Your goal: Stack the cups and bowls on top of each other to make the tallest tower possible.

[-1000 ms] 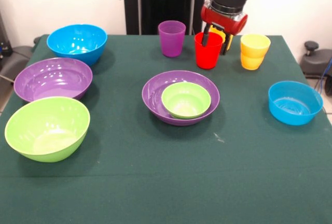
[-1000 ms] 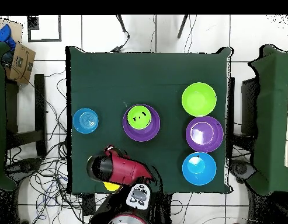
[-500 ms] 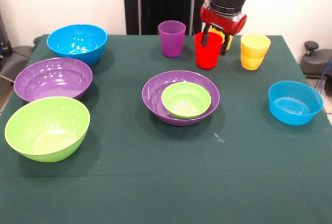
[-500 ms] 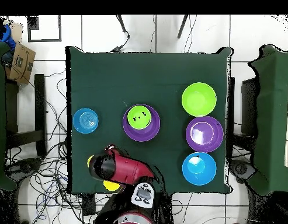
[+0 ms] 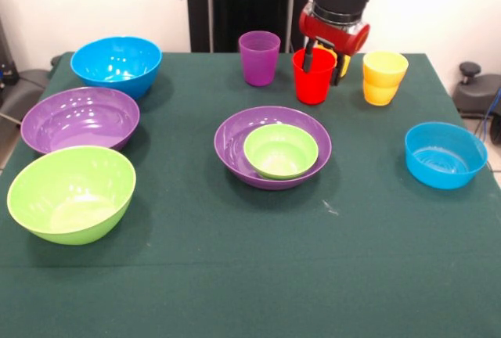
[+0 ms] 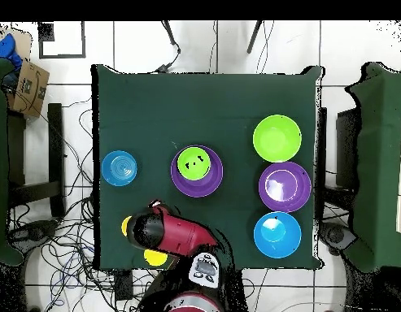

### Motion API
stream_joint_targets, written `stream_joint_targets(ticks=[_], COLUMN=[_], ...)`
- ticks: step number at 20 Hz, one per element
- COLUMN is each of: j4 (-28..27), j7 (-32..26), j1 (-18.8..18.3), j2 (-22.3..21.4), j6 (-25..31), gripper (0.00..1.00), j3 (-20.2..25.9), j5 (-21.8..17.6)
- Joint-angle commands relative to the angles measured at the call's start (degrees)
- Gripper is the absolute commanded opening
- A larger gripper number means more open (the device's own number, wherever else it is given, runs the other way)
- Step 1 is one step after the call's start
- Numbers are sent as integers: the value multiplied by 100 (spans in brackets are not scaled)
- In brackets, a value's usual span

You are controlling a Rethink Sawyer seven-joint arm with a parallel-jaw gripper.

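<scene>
The gripper (image 5: 322,62) straddles the light, slippery red plastic cup's thin rim wall.

A small bowl (image 5: 280,150) sits inside a large bowl (image 5: 235,146) at table centre. At twelve o'clock stand four cups (image 5: 314,77). Three large bowls (image 5: 71,193) line nine o'clock, and another small bowl (image 5: 445,155) sits at three.

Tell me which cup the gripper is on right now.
The red cup: the gripper straddles its rim, one finger inside. The purple cup and stacked yellow cups stand untouched beside it.
</scene>
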Motion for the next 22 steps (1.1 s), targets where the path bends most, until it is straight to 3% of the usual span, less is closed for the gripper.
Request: stream_joint_targets(ticks=[1, 9, 22], j4=[414, 393, -490], j7=[1049, 1081, 852], j1=[-79, -62, 385], j2=[393, 351, 209], j6=[-145, -70, 654], gripper=[100, 100, 100], j3=[852, 821, -45], j5=[144, 185, 205])
